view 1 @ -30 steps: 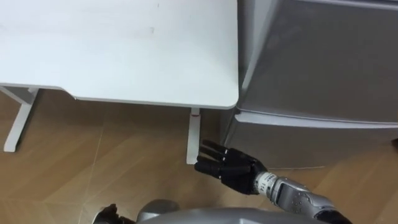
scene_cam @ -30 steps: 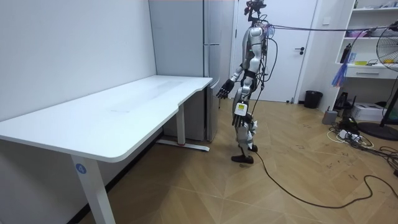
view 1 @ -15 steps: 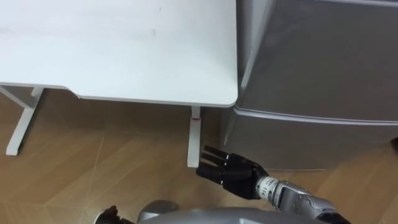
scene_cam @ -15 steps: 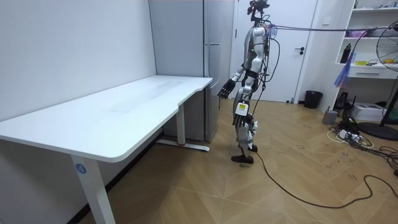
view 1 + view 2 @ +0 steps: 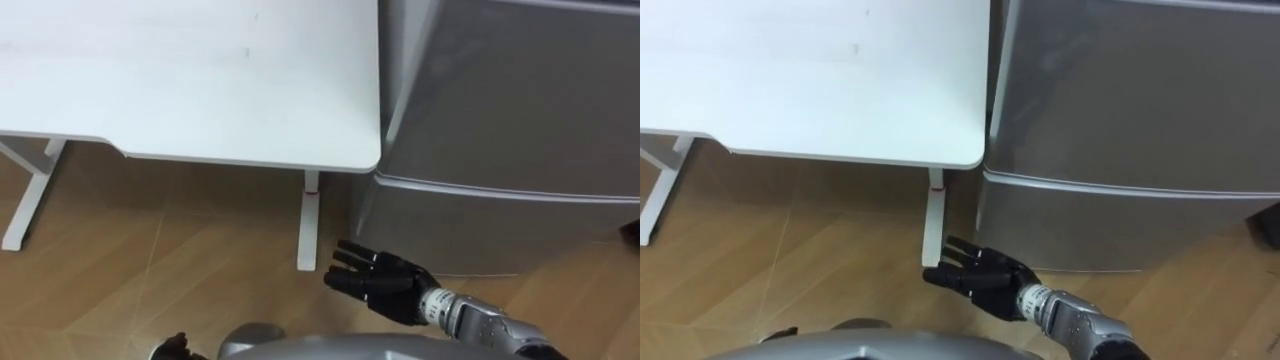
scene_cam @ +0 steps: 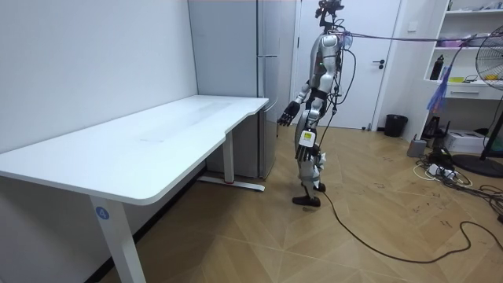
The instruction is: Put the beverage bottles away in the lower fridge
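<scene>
The right robot hand, fingers straight and holding nothing, is drifting lower beside the shut fridge; no drinks showing.

No readable text, numbers or signs except 114 on the white band at the right wrist. Small round blue sticker on desk leg in room view: print too small to make out. Yellow-green label on robot's thigh in room view: illegible. Small red mark on desk leg in eye views: no legible characters. Fridge doors plain, no lettering visible.
</scene>
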Tool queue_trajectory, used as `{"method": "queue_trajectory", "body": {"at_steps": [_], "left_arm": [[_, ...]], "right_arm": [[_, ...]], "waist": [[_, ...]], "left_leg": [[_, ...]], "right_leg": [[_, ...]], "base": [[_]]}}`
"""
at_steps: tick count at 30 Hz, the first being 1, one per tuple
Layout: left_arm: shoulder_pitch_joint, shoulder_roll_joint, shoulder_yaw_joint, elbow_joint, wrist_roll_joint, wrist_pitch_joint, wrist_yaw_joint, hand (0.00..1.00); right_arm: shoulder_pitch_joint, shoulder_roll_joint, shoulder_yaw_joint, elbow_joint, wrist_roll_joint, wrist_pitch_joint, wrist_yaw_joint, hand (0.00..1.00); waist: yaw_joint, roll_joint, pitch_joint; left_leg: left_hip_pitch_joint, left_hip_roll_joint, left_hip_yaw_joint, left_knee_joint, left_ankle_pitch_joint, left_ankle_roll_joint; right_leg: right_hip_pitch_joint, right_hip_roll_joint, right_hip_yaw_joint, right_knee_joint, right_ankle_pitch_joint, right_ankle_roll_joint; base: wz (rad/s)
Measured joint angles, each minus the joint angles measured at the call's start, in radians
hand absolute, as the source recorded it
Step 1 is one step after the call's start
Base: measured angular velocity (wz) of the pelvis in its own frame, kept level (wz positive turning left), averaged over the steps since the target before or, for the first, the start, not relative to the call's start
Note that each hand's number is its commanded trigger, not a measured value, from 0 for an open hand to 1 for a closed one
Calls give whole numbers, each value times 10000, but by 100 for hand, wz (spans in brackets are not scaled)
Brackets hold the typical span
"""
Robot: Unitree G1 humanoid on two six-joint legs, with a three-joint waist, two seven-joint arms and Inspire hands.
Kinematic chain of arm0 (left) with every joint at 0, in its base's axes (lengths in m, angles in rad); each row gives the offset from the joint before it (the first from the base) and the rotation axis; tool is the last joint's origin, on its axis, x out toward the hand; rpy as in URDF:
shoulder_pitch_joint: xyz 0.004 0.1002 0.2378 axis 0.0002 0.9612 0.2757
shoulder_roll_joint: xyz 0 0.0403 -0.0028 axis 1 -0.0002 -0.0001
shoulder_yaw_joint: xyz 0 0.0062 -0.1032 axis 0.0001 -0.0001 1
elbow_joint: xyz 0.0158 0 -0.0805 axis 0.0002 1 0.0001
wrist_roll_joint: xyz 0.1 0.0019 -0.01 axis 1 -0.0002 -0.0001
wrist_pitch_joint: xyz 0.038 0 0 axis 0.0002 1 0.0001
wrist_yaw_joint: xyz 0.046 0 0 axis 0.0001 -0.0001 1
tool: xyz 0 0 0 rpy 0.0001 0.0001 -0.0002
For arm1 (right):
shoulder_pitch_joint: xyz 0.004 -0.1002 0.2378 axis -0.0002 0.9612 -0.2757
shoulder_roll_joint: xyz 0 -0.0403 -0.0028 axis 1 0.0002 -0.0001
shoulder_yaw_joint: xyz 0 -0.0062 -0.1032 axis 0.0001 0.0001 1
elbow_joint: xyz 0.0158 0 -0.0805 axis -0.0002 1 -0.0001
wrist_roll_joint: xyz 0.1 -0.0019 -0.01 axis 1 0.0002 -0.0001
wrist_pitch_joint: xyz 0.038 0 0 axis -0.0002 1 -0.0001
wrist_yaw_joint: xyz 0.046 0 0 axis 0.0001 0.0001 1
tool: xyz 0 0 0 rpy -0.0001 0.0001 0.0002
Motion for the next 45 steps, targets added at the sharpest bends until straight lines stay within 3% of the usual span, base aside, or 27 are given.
{"method": "queue_trajectory", "body": {"at_steps": [5, 14, 19, 24, 29, 36, 45], "left_arm": [[287, -27, 51, -44, 8, 7, -315, 0], [384, 13, 898, -42, 2, 0, -520, 0], [422, 16, 1586, 57, 23, -1, -620, 0], [526, 23, 2323, 89, 279, -2, -610, 0], [512, 38, 2466, 117, 479, 1, -613, 0], [243, 44, 2198, 338, 702, -8, -682, 0], [-47, 44, 1573, 432, 1366, 187, -934, 0]], "right_arm": [[151, 22, -773, 473, 410, -36, -88, 0], [235, 51, -2310, 2159, 1005, -96, -414, 0], [291, 4, -3300, 3536, 1413, -104, -804, 0], [406, -95, -4305, 4386, 873, -89, -1118, 0], [834, -276, -4281, 4603, -590, -28, -1565, 0], [782, -315, -4253, 4552, -1659, -105, -1811, 0], [362, -340, -4061, 4427, -2875, -329, -2088, 0]], "waist": [[-172, -44, -4], [-425, -34, -10], [-541, -31, -25], [-830, -82, -24], [-844, -176, 7], [-832, -72, -24], [-876, 74, 29]], "left_leg": [[-4, -2, -60, 45, 0, 0], [-8, -48, -107, 85, 3, 2], [2, -82, -206, 48, 5, 7], [57, -100, -260, 2, 7, 4], [187, -147, -234, -96, 6, 5], [313, -153, -188, -98, 5, 6], [335, -86, 30, -234, 3, 6]], "right_leg": [[40, 1, -75, 1, 0, 0], [103, -1, -1, -146, -17, 20], [109, -9, -16, -178, -35, 40], [151, -10, 4, -181, -66, 36], [242, -57, 26, -178, -156, 62], [265, -45, 207, -166, -162, 61], [97, -17, 491, -143, -165, 40]], "base": [[5], [2], [4], [1], [1], [-2], [-9]]}}
